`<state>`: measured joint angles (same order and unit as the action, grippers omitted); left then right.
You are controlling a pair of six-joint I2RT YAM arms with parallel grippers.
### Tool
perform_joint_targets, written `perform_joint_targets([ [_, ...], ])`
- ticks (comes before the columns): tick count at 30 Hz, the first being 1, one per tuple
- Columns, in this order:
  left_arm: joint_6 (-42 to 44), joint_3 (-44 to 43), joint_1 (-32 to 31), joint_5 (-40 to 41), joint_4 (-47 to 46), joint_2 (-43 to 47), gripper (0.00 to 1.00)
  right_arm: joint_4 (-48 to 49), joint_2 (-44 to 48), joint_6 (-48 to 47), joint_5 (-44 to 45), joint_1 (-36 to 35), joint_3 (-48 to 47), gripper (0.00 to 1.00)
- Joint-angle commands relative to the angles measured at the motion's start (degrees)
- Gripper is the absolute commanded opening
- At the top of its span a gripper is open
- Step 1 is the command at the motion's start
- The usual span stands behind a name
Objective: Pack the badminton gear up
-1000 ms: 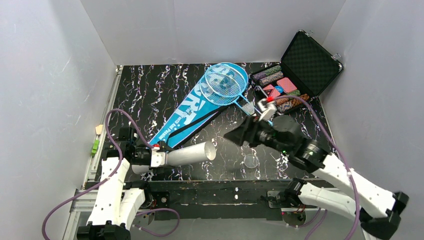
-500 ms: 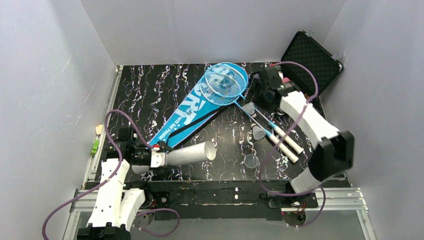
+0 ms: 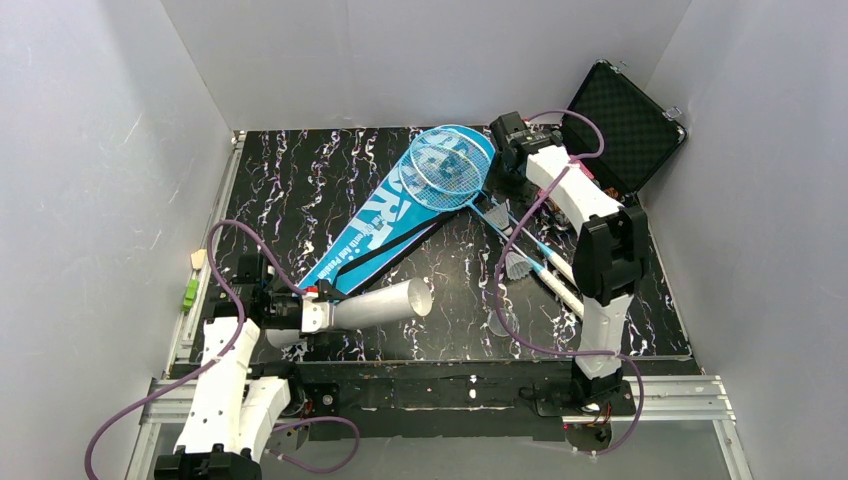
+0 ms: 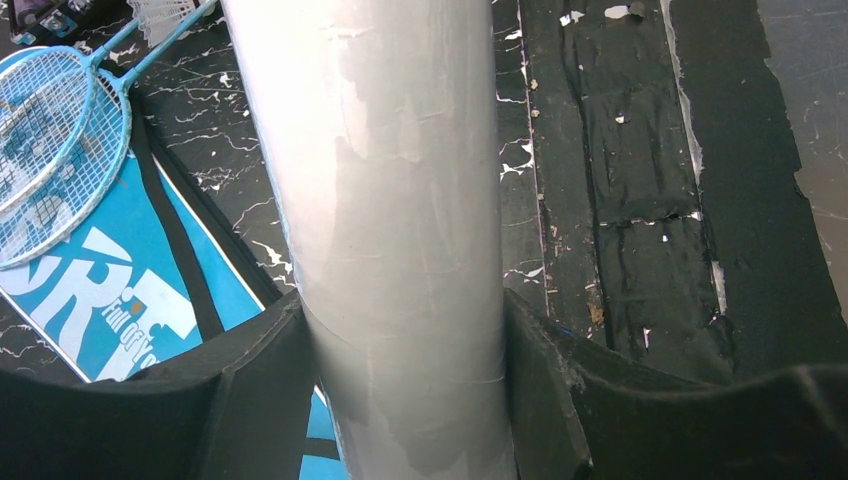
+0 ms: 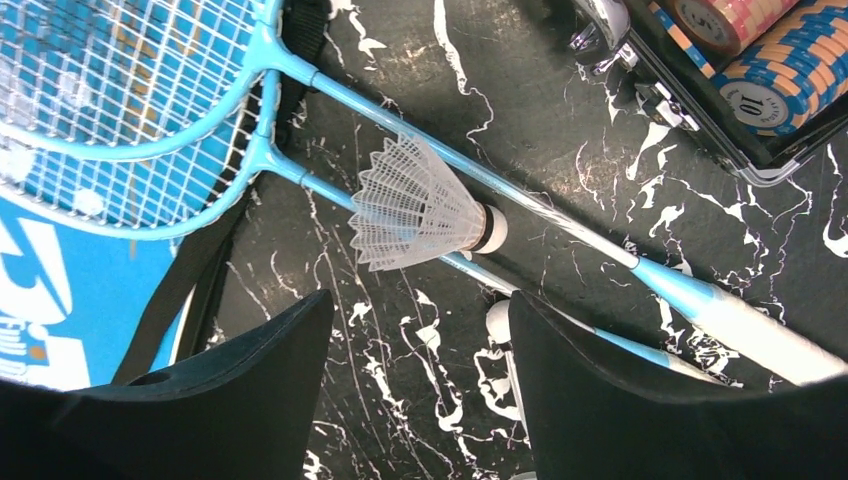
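My left gripper (image 3: 315, 315) (image 4: 400, 330) is shut on the long white tube (image 3: 380, 305) (image 4: 380, 200), which lies near the front left with its open end pointing right. Two light-blue rackets (image 3: 450, 165) (image 5: 120, 100) rest with their heads on the blue bag (image 3: 375, 225) (image 4: 100, 310) and their white handles (image 3: 565, 285) toward the front right. My right gripper (image 3: 495, 185) (image 5: 420, 340) hangs open over the racket shafts, just short of a white feather shuttlecock (image 5: 415, 205) lying on them. Another shuttlecock (image 3: 517, 265) sits by the shafts.
An open black case (image 3: 625, 125) of coloured chips (image 5: 760, 60) stands at the back right, close to my right gripper. A purple cable (image 3: 510, 290) from the right arm loops over the racket handles. White walls close in the table on three sides.
My right arm swung from the front middle to the back, over the racket shafts, and its jaws narrowed slightly. The left arm and the tube stayed still.
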<state>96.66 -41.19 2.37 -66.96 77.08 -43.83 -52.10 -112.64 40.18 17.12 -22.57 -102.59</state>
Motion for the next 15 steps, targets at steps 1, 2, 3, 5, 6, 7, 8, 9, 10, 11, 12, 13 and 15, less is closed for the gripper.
perform_joint_targets([
  [1, 0.15, 0.34, 0.01, -2.99, -1.24, -0.02, 0.05, -1.17, -2.86, 0.43, 2.06, 0.16, -2.29, 0.72],
  [2, 0.64, 0.59, 0.07, -2.80, -0.97, 0.02, 0.05, -1.21, -3.45, 0.47, 2.19, 0.16, -2.29, 0.72],
  [3, 0.91, 0.91, 0.00, -2.68, -0.84, 0.08, 0.05, -1.16, -4.00, 0.46, 2.21, 0.21, -2.27, 0.71],
  [5, 0.87, 1.22, -0.03, -2.65, -0.86, 0.52, 0.05, -0.53, -4.78, 0.34, 2.12, 0.34, -1.95, 0.71],
  [6, 0.89, 1.32, 0.00, -2.61, -0.89, 0.77, 0.05, -0.32, -5.00, 0.46, 1.99, 0.33, -1.80, 0.71],
  [7, 0.85, 1.51, -0.04, -2.59, -0.92, 0.91, 0.05, 0.02, -5.12, 0.51, 1.88, 0.41, -1.54, 0.71],
  [8, 0.88, 1.59, 0.02, -2.57, -0.89, 1.09, 0.05, 0.48, -5.20, 0.66, 1.87, 0.46, -1.12, 0.71],
  [9, 0.85, 1.70, 0.04, -2.50, -1.00, 1.19, 0.05, 0.72, -5.22, 0.66, 1.97, 0.50, -0.82, 0.71],
  [10, 0.86, 1.84, 0.03, -2.48, -1.10, 1.18, 0.05, 1.08, -5.14, 0.81, 2.24, 0.55, -0.52, 0.70],
  [11, 0.89, 2.07, -0.03, -2.41, -1.16, 1.20, 0.05, 1.52, -5.06, 0.90, 2.42, 0.51, 0.01, 0.70],
  [12, 0.88, 2.20, 0.01, -2.41, -1.22, 1.13, 0.05, 2.06, -4.89, 1.13, 2.57, 0.58, 0.63, 0.70],
  [13, 1.08, 2.42, 0.02, -2.39, -1.12, 1.10, 0.05, 2.65, -4.81, 1.21, 2.46, 0.65, 1.28, 0.70],
  [15, 1.41, 2.73, 0.02, -2.41, -1.03, 1.20, 0.05, 3.18, -4.88, 1.68, 2.28, 0.83, 2.05, 0.69],
])
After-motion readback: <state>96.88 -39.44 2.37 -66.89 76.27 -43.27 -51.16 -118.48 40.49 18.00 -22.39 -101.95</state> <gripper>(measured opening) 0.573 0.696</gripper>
